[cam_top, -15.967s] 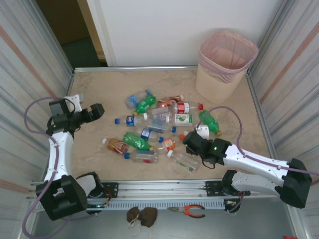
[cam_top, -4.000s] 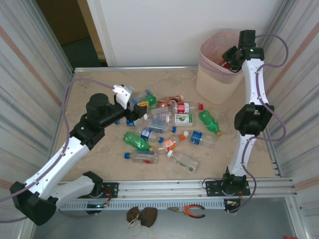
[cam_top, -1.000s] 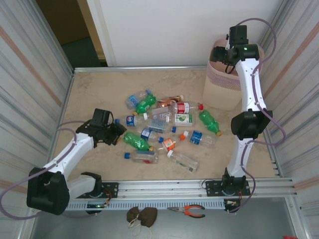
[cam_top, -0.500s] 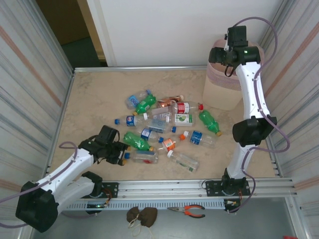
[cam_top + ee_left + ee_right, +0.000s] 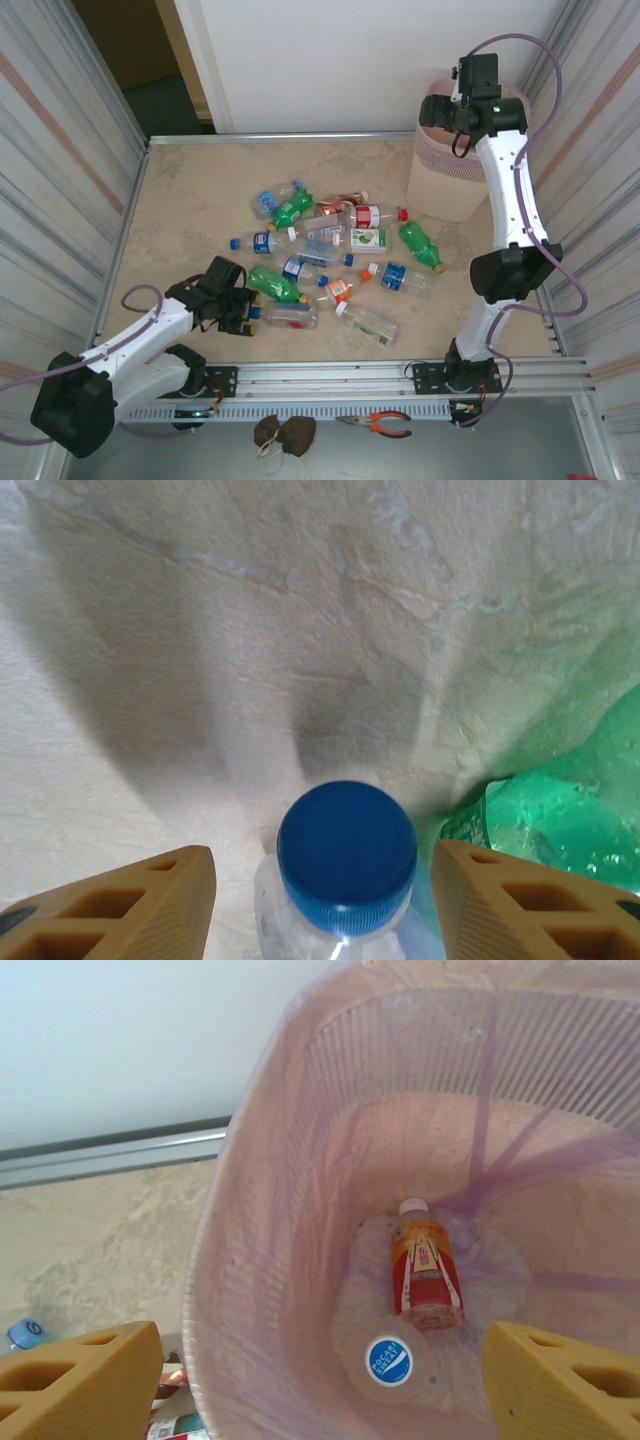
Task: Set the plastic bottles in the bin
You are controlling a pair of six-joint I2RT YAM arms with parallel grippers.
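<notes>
**Left jaws straddled a blue cap while the right arm hung open over the bin.**
Your left gripper sat low at the lower left of the overhead frame. Its jaws were partly spread, with a gap on either side of the blue cap of a clear bottle. It gripped nothing and was lined up, I judge, to take the neck. A green bottle lay just right of the cap. Your right gripper hung wide open and empty above the bin at upper right, where an orange-labelled bottle lay inside. The other plastic bottles lay scattered mid-table.
</notes>
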